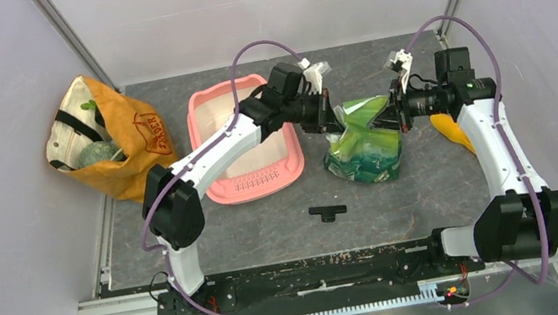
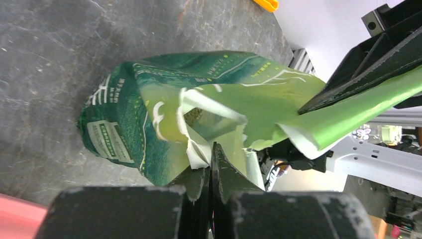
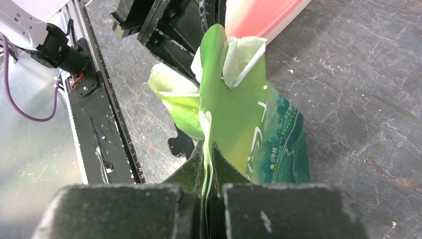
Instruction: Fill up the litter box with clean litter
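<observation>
The pink litter box (image 1: 262, 187) lies left of centre, with my left arm reaching across it. A glossy green foil bag (image 1: 364, 147) stands just right of it, its top torn open. My left gripper (image 1: 333, 118) is shut on the pale torn edge at the left of the bag's mouth (image 2: 211, 149). From the other side my right gripper (image 1: 397, 114) is shut on the green flap at the mouth's right (image 3: 208, 147). The mouth is stretched between the two. Some litter shows inside the bag (image 2: 149, 114).
An orange-tan fabric bag (image 1: 106, 139) stands at the back left by the wall. An orange scoop (image 1: 449, 129) lies right of the foil bag, behind my right arm. A small black part (image 1: 327, 212) rests on the mat in front of the bag.
</observation>
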Robot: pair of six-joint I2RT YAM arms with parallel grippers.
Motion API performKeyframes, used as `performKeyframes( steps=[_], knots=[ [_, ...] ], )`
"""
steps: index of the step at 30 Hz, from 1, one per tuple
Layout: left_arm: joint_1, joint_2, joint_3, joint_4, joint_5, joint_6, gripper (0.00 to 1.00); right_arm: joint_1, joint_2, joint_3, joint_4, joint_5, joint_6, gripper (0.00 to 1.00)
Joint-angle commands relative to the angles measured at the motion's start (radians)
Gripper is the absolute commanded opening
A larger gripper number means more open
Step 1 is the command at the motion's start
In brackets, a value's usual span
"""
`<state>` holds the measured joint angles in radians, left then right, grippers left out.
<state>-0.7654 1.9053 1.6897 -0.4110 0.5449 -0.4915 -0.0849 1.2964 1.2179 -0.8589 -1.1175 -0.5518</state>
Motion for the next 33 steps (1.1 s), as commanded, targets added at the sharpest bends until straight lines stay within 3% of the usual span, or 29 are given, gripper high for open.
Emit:
performKeyframes(
  steps=[1, 12, 13, 15, 20, 23, 25, 28, 33],
  knots=[
    [0.003, -0.044, 0.078, 0.090, 0.041, 0.071, 0.02, -0.027, -0.016, 0.079, 0.022, -0.154, 0.022, 0.00],
    [0.006, -0.076, -0.041, 0.098, -0.025, 0.053, 0.02, -0.055, 0.065, 0.063, -0.132, -0.085, -0.262, 0.00],
    [0.007, -0.080, -0.041, 0.084, -0.040, 0.058, 0.06, -0.055, 0.067, 0.063, -0.157, -0.080, -0.284, 0.00],
    [0.006, -0.084, -0.030, 0.051, -0.060, 0.072, 0.28, -0.055, 0.067, 0.067, -0.194, -0.070, -0.320, 0.01],
    [0.010, -0.109, -0.018, 0.015, -0.107, 0.093, 0.56, -0.060, 0.045, 0.071, -0.218, -0.053, -0.333, 0.26],
    [0.016, -0.122, -0.009, 0.000, -0.110, 0.106, 0.59, -0.071, 0.033, 0.077, -0.217, -0.050, -0.319, 0.34],
    [0.020, -0.129, -0.001, -0.015, -0.122, 0.114, 0.70, -0.081, 0.028, 0.087, -0.216, -0.052, -0.299, 0.44],
    [0.027, -0.136, 0.013, -0.043, -0.126, 0.126, 0.72, -0.098, 0.020, 0.104, -0.218, -0.056, -0.278, 0.56],
    [0.039, -0.157, 0.015, -0.071, -0.146, 0.143, 0.86, -0.124, -0.010, 0.125, -0.216, -0.057, -0.251, 0.77]
  ],
)
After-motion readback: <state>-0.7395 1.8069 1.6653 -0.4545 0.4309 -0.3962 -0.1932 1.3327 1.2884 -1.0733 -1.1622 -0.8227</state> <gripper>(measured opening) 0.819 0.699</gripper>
